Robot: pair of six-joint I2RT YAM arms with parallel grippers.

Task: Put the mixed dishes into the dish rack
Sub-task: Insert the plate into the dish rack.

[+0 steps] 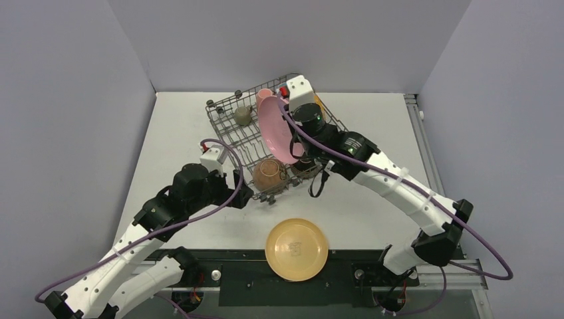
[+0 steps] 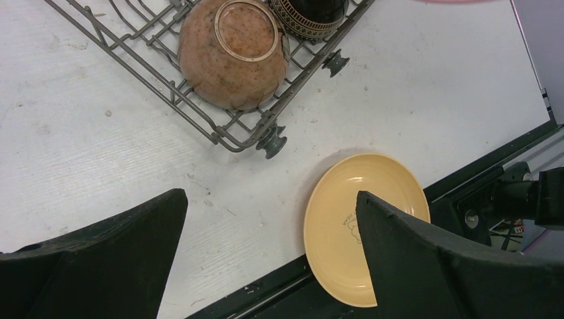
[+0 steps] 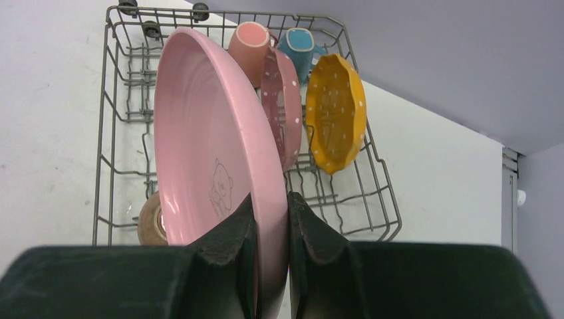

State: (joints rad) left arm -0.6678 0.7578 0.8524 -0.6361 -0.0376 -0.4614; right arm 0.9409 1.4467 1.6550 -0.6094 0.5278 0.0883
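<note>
Right gripper [image 3: 271,203] is clenching the pink plate [image 3: 199,126] by its rim, holding it on edge over the rack [image 1: 226,133], upper centre of the top view. Glazed, stiff and breakable, it is probably sliding easily, so rim pinching suits. Left gripper [image 2: 271,199] is hanging released over the worktop [image 2: 100,133], yellow plate [image 2: 339,193] lower right.

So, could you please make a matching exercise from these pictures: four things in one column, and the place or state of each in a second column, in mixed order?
Column one
1. large pink plate
2. pale yellow plate
3. terracotta bowl
4. left gripper

Column two
A. upside down in the dish rack
B. flat on the table, outside the rack
C. open, holding nothing
D. pinched at its rim by the right gripper

Pairs: 1-D, 2-B, 3-A, 4-C
</note>
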